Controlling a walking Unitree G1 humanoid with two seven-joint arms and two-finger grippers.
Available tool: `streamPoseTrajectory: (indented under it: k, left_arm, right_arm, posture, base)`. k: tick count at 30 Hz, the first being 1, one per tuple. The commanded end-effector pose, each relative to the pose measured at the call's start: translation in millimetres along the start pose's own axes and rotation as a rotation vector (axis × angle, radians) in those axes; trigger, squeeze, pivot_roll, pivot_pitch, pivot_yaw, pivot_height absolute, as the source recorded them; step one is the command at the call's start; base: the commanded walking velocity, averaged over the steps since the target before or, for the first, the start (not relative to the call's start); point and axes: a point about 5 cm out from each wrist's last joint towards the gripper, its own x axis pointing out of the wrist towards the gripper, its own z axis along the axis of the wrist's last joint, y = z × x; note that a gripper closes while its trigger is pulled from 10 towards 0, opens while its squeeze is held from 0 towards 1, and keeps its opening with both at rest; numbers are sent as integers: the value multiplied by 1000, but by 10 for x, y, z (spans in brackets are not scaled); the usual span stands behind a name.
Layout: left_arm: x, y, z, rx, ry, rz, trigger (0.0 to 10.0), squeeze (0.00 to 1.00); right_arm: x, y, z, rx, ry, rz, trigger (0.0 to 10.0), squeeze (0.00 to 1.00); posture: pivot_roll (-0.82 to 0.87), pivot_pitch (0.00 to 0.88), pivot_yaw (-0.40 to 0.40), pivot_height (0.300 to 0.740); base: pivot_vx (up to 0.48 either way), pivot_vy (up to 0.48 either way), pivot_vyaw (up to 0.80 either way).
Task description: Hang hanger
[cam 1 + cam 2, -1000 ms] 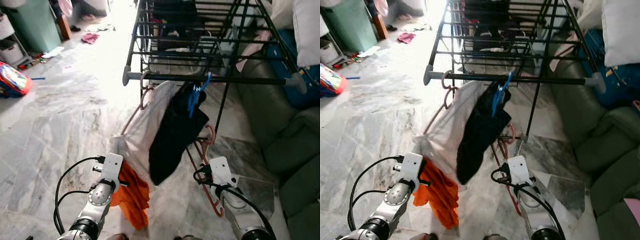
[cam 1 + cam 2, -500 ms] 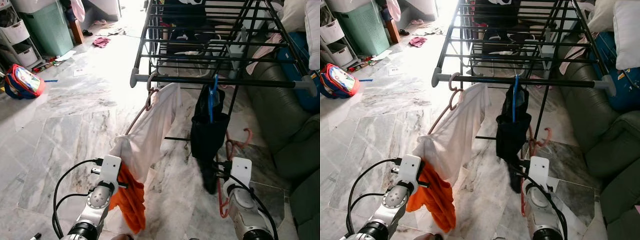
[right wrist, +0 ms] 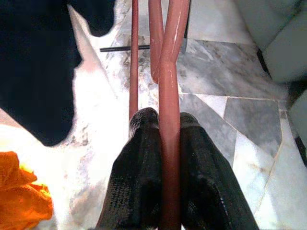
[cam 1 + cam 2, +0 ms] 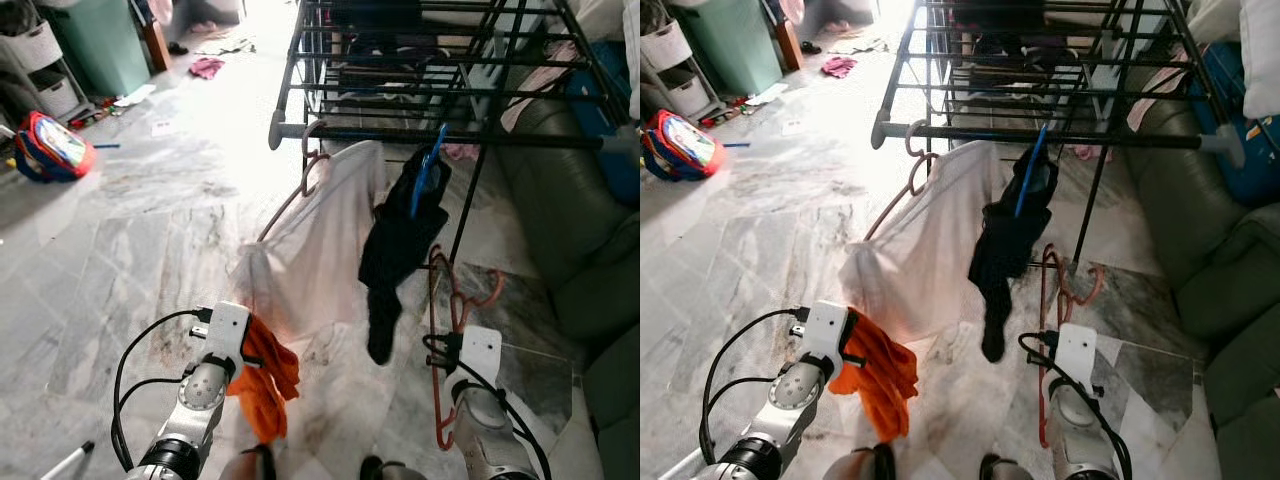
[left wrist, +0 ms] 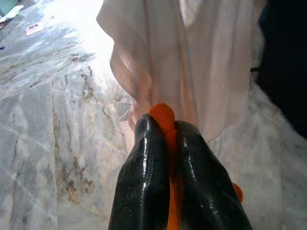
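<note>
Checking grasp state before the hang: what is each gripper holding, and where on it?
Right gripper clamps the red hanger on one of its bars. Left gripper pinches the orange cloth at a fold.

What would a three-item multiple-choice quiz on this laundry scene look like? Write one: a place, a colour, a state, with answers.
1. Where does the white garment hang?
A. on the drying rack's front bar
B. on the sofa
C. on the floor

2. What colour is the cloth in the left gripper?
A. blue
B. orange
C. green

3. How is the right gripper?
A. open, holding nothing
B. shut on the black garment
C. shut on the red hanger

Answers: A, its hanger hooks over the drying rack; B, the orange cloth sits between the fingers; C, the fingers clamp the red hanger.
</note>
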Motion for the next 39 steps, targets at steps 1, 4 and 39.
streamPoseTrajectory:
  k: [1,4,39]
  left_arm:
    - [0,7,22,0,-11,1,10000,0]
    - [-7,15,14,-1,-8,4,10000,0]
    - [83,55,183,-9,-42,-39,10000,0]
  right_arm:
    - [-14,-11,-1,1,2,-1,10000,0]
    - [-17,-2,-4,-2,7,5,10000,0]
    - [-2,197,-26,-37,61,85,10000,0]
  posture:
    - [-89,129,34,740]
    - [-89,129,34,740]
    - [-83,144,67,740]
  base:
    - [-322,0,0]
    - [-322,0,0]
    - [-252,0,0]
